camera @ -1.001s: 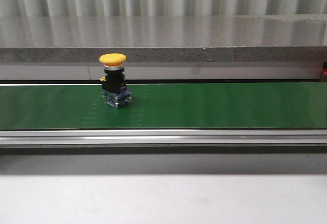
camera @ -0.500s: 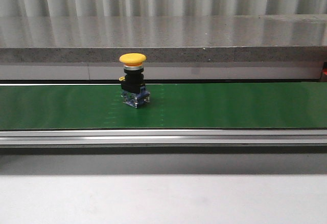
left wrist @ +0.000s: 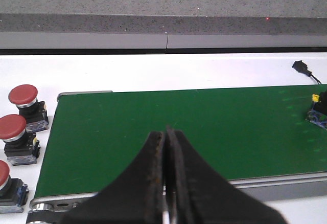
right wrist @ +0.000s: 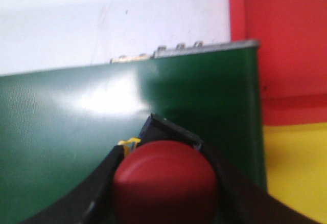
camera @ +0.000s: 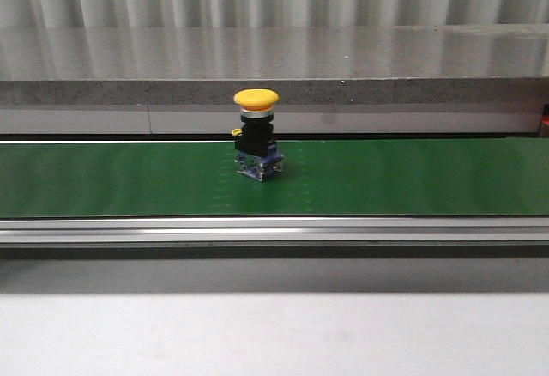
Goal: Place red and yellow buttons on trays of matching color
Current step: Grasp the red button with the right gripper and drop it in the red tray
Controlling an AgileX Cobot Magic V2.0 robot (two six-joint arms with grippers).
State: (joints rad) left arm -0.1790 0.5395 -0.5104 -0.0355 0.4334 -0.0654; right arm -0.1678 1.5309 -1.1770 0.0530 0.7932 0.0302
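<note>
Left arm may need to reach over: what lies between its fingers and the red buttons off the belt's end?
In the left wrist view, only green belt and white table separate the left gripper from the red buttons.

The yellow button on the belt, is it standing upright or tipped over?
Upright: the yellow button stands on its base on the green belt, cap on top.

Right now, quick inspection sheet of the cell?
Surface: green belt, white table around it.
Job's things: yellow button upright on the belt; red button between the right fingers; three red buttons beside the belt's end; red tray and yellow tray past the belt's other end.
Clutter: nothing seen.
Grippers: left gripper shut, empty; right gripper shut on red button.
Cables: black connector on the table.
Surroundings: grey ledge, corrugated wall.
</note>
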